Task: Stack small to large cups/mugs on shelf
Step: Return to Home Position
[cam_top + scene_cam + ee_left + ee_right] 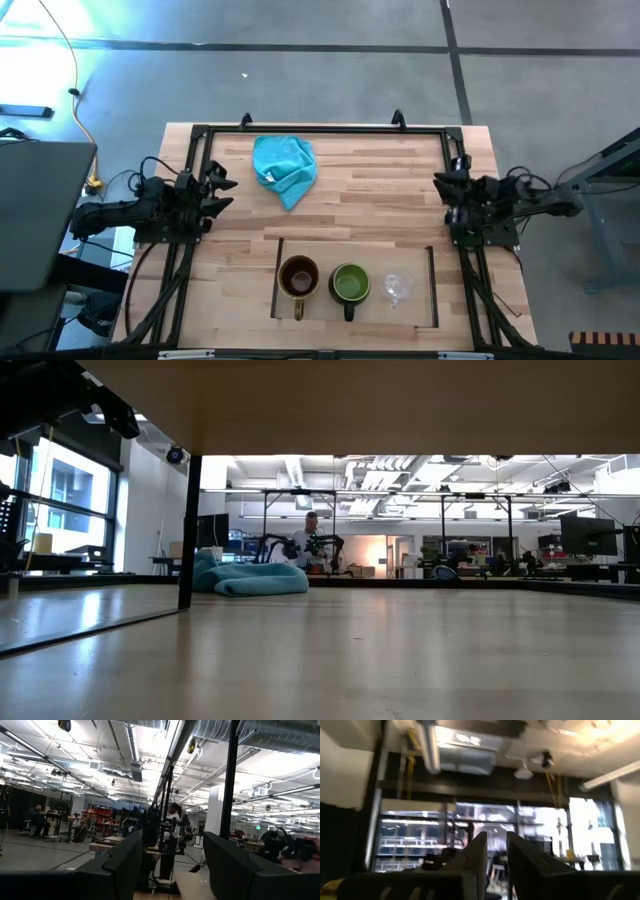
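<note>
The shelf (415,305) is a pale board with dark rails, lying at the table's near edge. On it, in a row from left to right, stand the brown mug (298,278), the green mug (350,284) and the clear glass cup (398,287), each on its base. Both mug handles point toward the near edge. My left gripper (224,190) waits at the table's left edge, open and empty. My right gripper (442,186) waits at the right edge, empty, with a narrow gap between its fingers (475,852). Both are far from the cups.
A crumpled turquoise cloth (285,167) lies on the far part of the table and also shows in the low view (250,578). A dark frame (320,130) runs along the table's far and side edges. Bare tabletop lies between the arms and the shelf.
</note>
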Available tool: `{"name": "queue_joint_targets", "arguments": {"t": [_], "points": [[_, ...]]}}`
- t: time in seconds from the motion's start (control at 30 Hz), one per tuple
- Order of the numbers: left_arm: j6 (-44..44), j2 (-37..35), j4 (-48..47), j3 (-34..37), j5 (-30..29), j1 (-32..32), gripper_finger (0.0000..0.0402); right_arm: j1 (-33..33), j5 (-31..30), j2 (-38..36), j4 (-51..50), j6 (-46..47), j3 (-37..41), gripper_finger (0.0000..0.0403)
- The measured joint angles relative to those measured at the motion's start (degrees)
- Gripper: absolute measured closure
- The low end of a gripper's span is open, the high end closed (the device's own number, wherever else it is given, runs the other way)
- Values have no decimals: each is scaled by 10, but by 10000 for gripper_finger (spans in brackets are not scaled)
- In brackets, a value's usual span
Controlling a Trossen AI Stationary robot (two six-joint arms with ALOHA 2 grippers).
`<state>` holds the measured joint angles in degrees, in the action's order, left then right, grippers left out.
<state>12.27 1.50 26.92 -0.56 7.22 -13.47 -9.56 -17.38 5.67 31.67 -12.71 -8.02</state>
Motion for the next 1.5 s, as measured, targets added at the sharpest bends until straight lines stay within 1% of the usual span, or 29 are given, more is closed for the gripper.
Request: {"name": "queue_joint_targets", "arguments": {"t": [0.07,0.17,0.27,0.47,0.63,0.73,0.8,0.87,0.93,1.07,1.2,1.4,1.5], "points": [[0,0,0,0,0,0,202,1,31,-8,40,-26,30,339],[0,0,0,0,0,0,202,6,70,-31,71,-21,67,339],[2,0,0,0,-1,0,202,13,85,-55,29,12,74,339],[7,0,0,0,-3,0,202,42,129,-54,19,34,72,339],[11,0,-1,0,-4,0,201,87,183,-54,-30,86,72,339],[17,0,-1,0,-2,0,201,113,228,-54,-33,104,72,339],[19,0,-5,0,11,0,201,125,247,-54,-33,110,72,339],[21,0,-18,0,26,0,201,132,256,-54,-44,114,72,339],[30,0,-37,0,25,0,201,134,261,-54,-72,129,72,339],[35,0,-42,0,23,0,201,134,246,-54,-132,178,72,339],[36,0,-45,0,24,0,201,131,244,-54,-140,181,72,339],[47,0,-67,0,26,0,201,123,271,-54,-186,205,72,339],[48,0,-74,0,26,0,201,117,275,-54,-202,215,72,339]]}}
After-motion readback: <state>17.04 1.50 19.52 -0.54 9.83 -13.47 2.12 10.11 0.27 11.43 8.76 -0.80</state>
